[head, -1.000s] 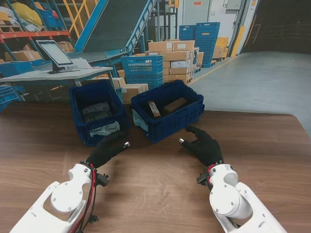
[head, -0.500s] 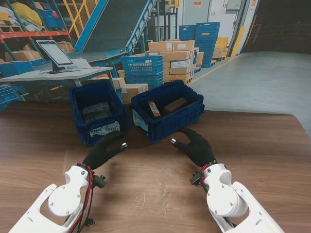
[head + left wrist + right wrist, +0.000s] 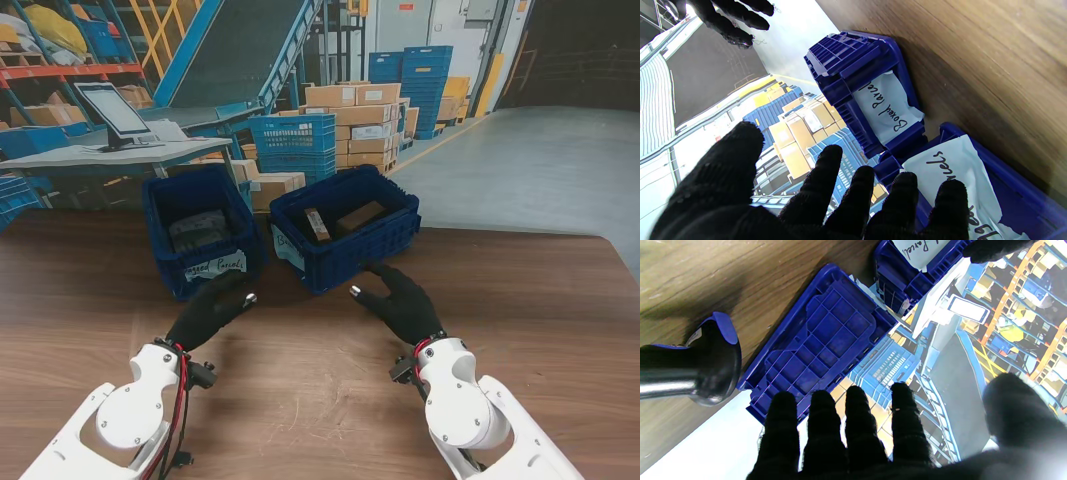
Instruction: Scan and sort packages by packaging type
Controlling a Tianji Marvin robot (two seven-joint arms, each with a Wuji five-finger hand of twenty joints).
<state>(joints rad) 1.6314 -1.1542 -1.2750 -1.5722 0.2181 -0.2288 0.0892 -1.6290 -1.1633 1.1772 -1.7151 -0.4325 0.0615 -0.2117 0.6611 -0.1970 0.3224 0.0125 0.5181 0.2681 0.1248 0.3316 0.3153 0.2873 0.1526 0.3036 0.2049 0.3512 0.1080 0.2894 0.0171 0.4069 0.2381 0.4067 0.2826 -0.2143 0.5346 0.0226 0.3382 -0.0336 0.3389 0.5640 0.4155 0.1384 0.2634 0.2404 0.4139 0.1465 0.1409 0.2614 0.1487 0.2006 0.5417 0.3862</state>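
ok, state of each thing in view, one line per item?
left hand: open, empty, just short of the left bin
right hand: open, empty, just short of the right bin
left bin: upright, holds packages
right bin: upright, holds boxes

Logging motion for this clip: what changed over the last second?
Both empty, black-gloved robot hands drew back toward me: the left robot hand slightly, the right robot hand also shifting left. Nothing was grasped or released. The two blue plastic crates and their contents stayed put.

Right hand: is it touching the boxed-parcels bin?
Apart. The stand view shows the right hand in front of the boxed-parcels bin.
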